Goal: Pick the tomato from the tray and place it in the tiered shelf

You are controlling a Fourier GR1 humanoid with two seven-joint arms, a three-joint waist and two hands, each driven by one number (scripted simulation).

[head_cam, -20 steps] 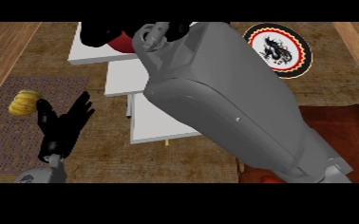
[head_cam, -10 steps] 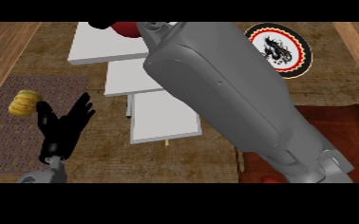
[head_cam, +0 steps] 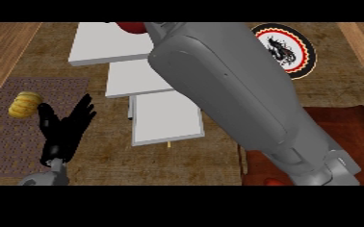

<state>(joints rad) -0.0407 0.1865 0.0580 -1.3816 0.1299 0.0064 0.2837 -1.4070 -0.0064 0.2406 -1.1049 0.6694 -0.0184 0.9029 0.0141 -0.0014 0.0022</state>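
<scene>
Right hand: you cannot see it; the grey right forearm [head_cam: 241, 101] runs from the lower right corner up over the tiered shelf [head_cam: 135, 77] and its end passes out of the top edge, so whether the fingers are curled or straight cannot be told.
Left hand [head_cam: 64, 130]: resting left of the shelf, fingers straight and spread upward, holding nothing.
Tomato [head_cam: 130, 27]: only a red sliver shows, at the top edge above the shelf's uppermost white level, right against the end of the right forearm. Your best reading is that it is being carried by the hidden hand, but the grasp itself is not visible.
Tray [head_cam: 334, 125]: dark red, right of the shelf, mostly covered by the forearm; the tomato is no longer on the part you can see.
Done, as judged: the pick from the tray looks finished and the tomato has been brought over the shelf.
Left, as judged: set the tomato on a level of the shelf, let go, and draw the arm clear; none of that shows yet.
Other things: a yellow item [head_cam: 25, 104] lies on a woven mat [head_cam: 28, 144] left of the shelf; a round plate [head_cam: 283, 50] with a dark figure sits right of it.
</scene>
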